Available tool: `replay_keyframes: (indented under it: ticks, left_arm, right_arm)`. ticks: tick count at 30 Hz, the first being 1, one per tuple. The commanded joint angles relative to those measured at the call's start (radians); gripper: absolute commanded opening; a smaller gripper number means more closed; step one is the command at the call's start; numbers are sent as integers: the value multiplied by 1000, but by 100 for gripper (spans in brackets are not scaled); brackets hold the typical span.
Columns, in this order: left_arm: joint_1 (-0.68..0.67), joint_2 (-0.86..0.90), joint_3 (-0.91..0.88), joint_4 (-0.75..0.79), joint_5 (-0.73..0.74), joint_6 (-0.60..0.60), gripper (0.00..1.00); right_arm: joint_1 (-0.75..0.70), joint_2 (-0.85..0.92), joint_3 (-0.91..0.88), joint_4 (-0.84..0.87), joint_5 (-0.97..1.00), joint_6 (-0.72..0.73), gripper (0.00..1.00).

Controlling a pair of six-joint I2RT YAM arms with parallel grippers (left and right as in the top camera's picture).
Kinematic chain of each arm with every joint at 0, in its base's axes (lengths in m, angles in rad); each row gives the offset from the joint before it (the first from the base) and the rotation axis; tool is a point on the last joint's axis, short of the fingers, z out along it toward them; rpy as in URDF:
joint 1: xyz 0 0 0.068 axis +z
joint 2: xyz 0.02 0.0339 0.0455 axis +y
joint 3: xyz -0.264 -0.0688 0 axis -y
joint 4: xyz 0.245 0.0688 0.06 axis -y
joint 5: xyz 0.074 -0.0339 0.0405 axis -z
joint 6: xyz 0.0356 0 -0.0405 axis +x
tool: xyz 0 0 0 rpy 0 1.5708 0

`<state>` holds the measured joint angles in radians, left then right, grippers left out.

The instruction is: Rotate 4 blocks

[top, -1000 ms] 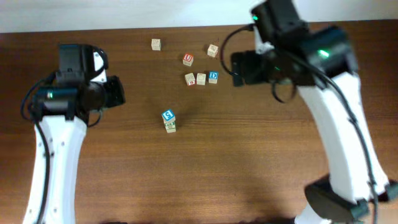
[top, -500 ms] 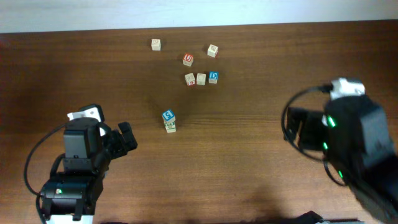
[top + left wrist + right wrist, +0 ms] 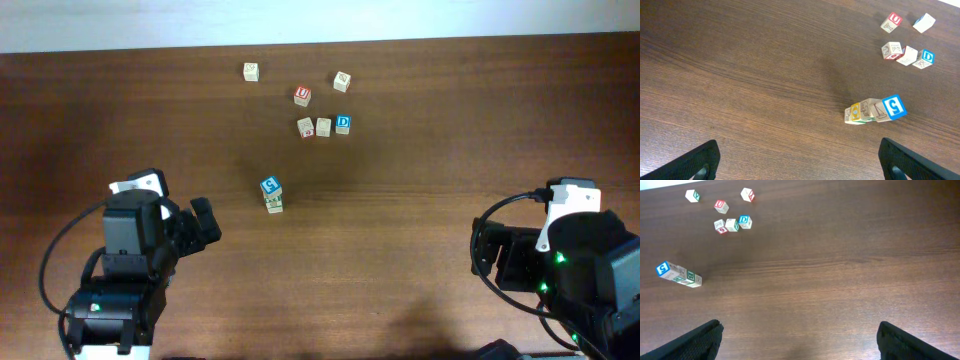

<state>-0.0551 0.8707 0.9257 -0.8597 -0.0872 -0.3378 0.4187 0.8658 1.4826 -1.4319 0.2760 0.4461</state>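
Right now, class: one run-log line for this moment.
blocks: stacked, blue face up | left gripper: open, empty | right gripper: open, empty | both away from blocks

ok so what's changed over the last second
Both arms drew back from out over the table toward its near edge, the left gripper first, the right gripper a moment later. Both stand open, holding nothing. The stack of blocks and the loose cubes beyond it stayed put.
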Motion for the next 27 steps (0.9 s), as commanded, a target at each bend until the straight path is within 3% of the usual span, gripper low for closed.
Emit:
replay_keyframes:
  ticks: [1, 4, 6, 10, 12, 17, 24, 27]
  left_arm:
    - [-3, -2, -4, 1, -15, -6, 99]
    - [-3, -2, -4, 1, -15, -6, 99]
    - [-3, -2, -4, 1, -15, -6, 100]
    - [-3, -2, -4, 1, -15, -6, 99]
    - [-3, -2, -4, 1, -15, -6, 99]
    - [-3, -2, -4, 1, -15, -6, 99]
    - [-3, -2, -4, 1, -15, -6, 100]
    - [-3, -2, -4, 1, -15, -6, 100]
  right_arm:
    - [0, 0, -5, 0, 75, 8, 98]
    - [-30, -34, -41, 86, 141, 7, 98]
    - [-107, -127, -158, 245, 139, 4, 98]
    - [-246, -381, -496, 541, 30, -96, 98]
    - [-307, -566, -760, 771, -37, -140, 98]
    - [-321, -824, -1159, 1143, -61, -140, 98]
    - [-353, -863, -1479, 1452, -82, -140, 98]
    - [-360, -863, -1477, 1358, -91, -163, 98]
